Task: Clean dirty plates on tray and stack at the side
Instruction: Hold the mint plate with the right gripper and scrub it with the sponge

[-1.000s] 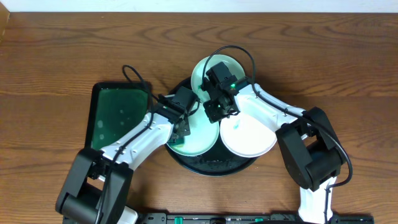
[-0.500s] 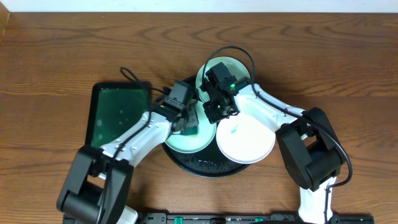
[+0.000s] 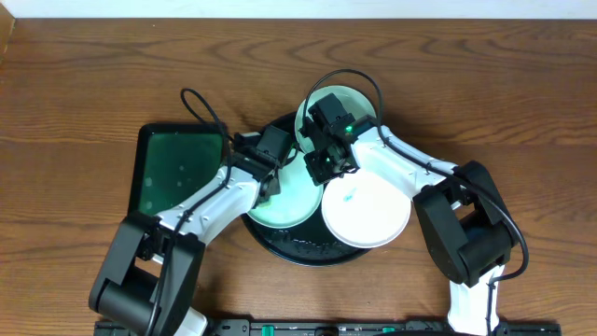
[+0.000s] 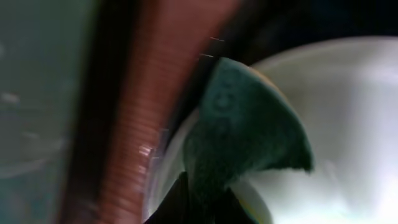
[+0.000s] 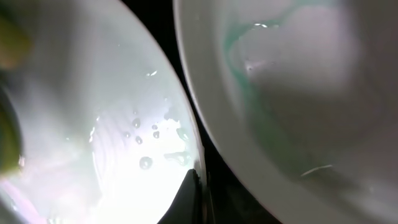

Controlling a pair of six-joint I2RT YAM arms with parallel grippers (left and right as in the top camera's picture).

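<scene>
Overhead, the left gripper [image 3: 269, 170] has swept to the mint plate's [image 3: 297, 198] far-left rim, on the round black tray [image 3: 308, 250] in the middle of the bench; wiping seems underway. Left wrist: it clamps the sponge [image 4: 242, 130]. Right wrist: right gripper [image 5: 194, 193] at that rim, grip unclear.

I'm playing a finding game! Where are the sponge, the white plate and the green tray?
sponge [image 4: 249, 124], left wrist view, middle of its dark green face.
white plate [image 3: 368, 215], overhead view, bare middle of the plate.
green tray [image 3: 177, 173], overhead view, middle of its flat floor.
</scene>
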